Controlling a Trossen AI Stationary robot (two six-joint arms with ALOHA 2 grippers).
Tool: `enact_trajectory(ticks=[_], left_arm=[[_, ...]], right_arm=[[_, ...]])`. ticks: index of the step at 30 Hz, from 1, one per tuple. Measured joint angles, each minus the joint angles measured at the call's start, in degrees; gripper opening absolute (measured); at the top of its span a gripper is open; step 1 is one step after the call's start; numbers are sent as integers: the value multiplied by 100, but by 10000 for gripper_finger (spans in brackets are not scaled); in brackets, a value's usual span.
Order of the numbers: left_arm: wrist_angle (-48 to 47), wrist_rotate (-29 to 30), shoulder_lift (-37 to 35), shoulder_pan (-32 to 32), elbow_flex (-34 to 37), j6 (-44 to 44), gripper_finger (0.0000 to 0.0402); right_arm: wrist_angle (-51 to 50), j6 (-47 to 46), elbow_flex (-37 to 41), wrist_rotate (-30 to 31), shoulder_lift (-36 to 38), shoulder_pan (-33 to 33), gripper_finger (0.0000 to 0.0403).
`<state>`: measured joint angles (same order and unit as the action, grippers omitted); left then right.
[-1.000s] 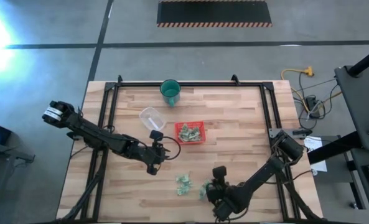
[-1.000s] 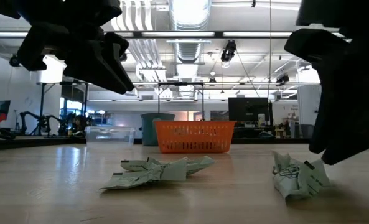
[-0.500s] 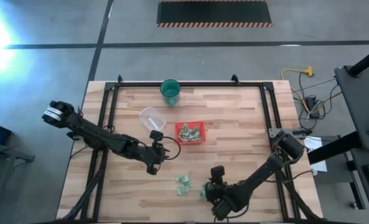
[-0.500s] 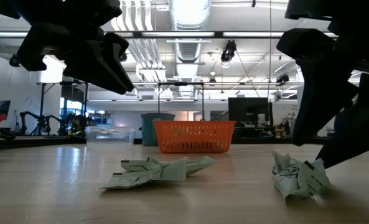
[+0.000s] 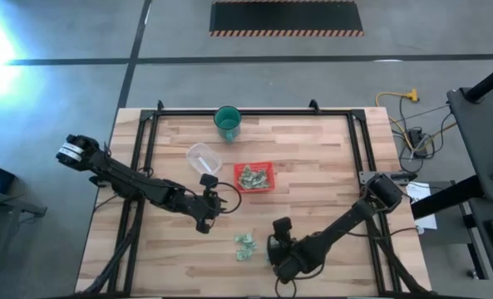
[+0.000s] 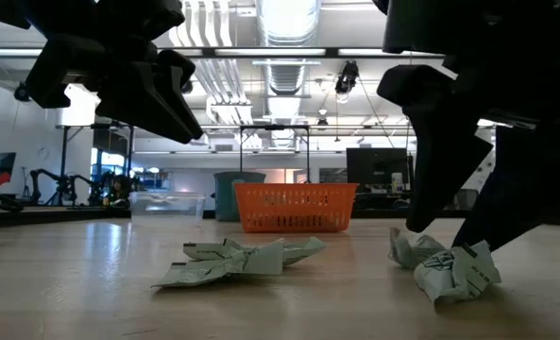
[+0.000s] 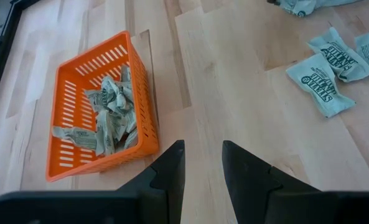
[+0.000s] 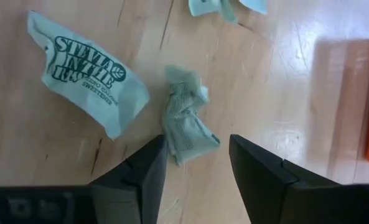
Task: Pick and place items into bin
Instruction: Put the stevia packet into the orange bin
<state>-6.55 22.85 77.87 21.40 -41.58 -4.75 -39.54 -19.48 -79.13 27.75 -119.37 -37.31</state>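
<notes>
Right gripper (image 8: pixel 193 163), low over the near part of the table (image 5: pixel 313 166), fingers (image 8: pixel 144 171) spread apart and gripping nothing. A crumpled packet (image 8: pixel 185 124) lies on the wood just ahead of the fingertips, its near end reaching into the gap between them. A flatter packet (image 8: pixel 88 68) printed with dark lettering lies beside it, off one finger. More packets (image 5: pixel 245 243) lie just beside this gripper in the high view, on the side toward the left arm. The low view shows the right gripper (image 6: pixel 459 203) down over two crumpled packets (image 6: pixel 440 264), with a flattened group (image 6: pixel 237 260) lying apart from them. Left gripper (image 7: pixel 203 168) hovers off the table, nearer its middle, fingers a narrow gap apart with nothing between them. The bin (image 7: pixel 66 106) sits ahead of this gripper and to one side, with several packets (image 7: pixel 112 115) already lying in it. Beyond the bin, farther from both grippers, stand a clear container (image 5: pixel 202 157) and a green cup (image 5: pixel 227 122).
</notes>
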Motion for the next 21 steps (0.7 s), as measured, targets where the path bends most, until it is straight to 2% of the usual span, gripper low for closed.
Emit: enact_trajectory(ticks=[14,21], left_arm=[[0,0,-2,0,58,0,91],[0,0,-2,1,76,0,91]], right_arm=[[179,109,4,-1138,37,472,146],[187,109,7,-1261,28,487,119]])
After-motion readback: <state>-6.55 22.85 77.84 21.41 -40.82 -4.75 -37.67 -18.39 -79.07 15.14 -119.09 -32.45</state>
